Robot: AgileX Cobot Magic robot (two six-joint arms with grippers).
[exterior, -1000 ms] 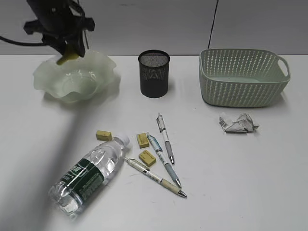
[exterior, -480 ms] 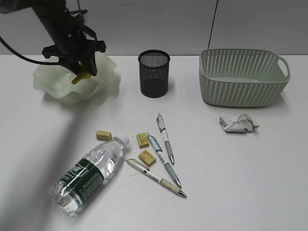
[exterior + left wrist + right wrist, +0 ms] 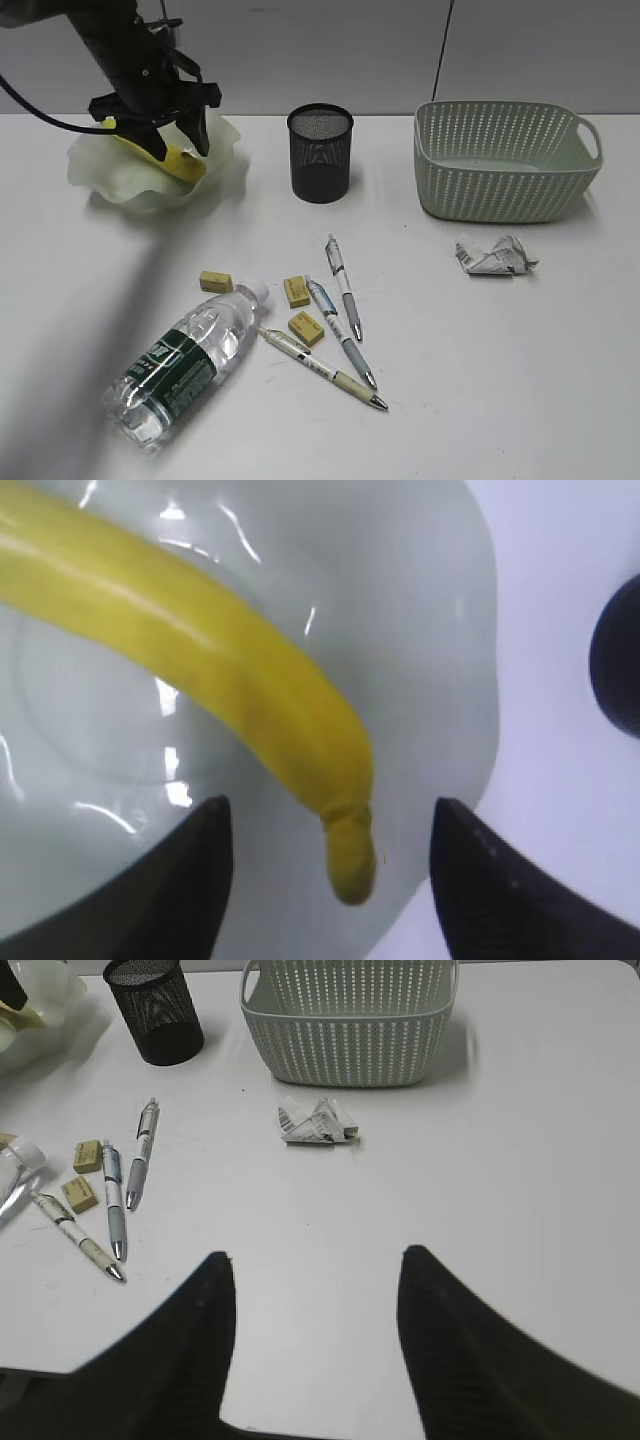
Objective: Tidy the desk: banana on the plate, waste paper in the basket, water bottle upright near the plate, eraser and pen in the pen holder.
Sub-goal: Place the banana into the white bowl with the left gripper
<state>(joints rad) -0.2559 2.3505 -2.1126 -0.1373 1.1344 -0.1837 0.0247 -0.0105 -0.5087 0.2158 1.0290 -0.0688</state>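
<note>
The yellow banana (image 3: 200, 650) lies in the pale green wavy-rimmed plate (image 3: 110, 178) at the back left. My left gripper (image 3: 328, 808) hangs over the banana's stem end, open, both fingers clear of it. The water bottle (image 3: 185, 365) lies on its side at the front left. Three pens (image 3: 343, 288) and three yellow erasers (image 3: 297, 291) are scattered beside its cap. The black mesh pen holder (image 3: 320, 153) stands at the back centre, the basket (image 3: 505, 160) at the back right, with the waste paper (image 3: 493, 256) in front of it. My right gripper (image 3: 317, 1257) is open over bare desk.
The left arm (image 3: 130, 50) slants down from the upper left over the plate. A dark cable (image 3: 445, 50) runs down the wall behind the basket. Bare white desk (image 3: 500, 380) stretches across the front right.
The left gripper came down into the plate with the banana and its jaws opened. The banana now lies loose in the plate. The right gripper has not moved.
</note>
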